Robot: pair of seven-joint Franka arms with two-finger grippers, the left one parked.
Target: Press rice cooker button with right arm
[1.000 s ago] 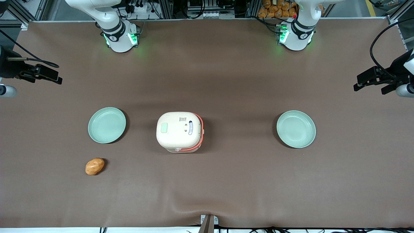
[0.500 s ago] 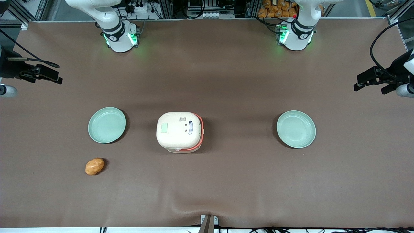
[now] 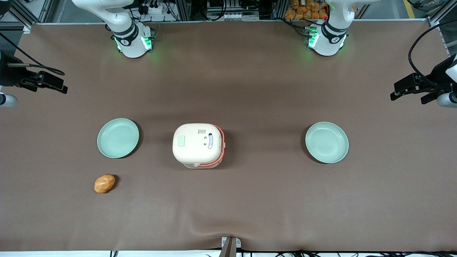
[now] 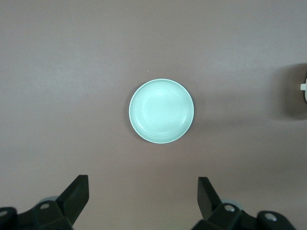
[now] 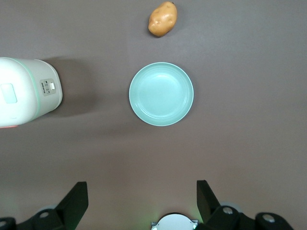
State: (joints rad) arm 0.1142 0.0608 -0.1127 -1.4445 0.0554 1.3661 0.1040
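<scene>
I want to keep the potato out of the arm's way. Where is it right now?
The potato lies on the table toward the working arm's end, nearer the front camera than the plate beside the rice cooker.

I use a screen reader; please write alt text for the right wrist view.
The black two-finger gripper, jaws open, hangs above a round pale green plate on a brown table; a cream-white rice cooker and an orange-brown potato lie nearby.

No change: the right arm's hand (image 3: 53,85), high above the counter (image 3: 250,200) toward the working arm's end and well apart from the rice cooker (image 3: 197,144), has stayed where it was; fingers spread wide, empty.
</scene>
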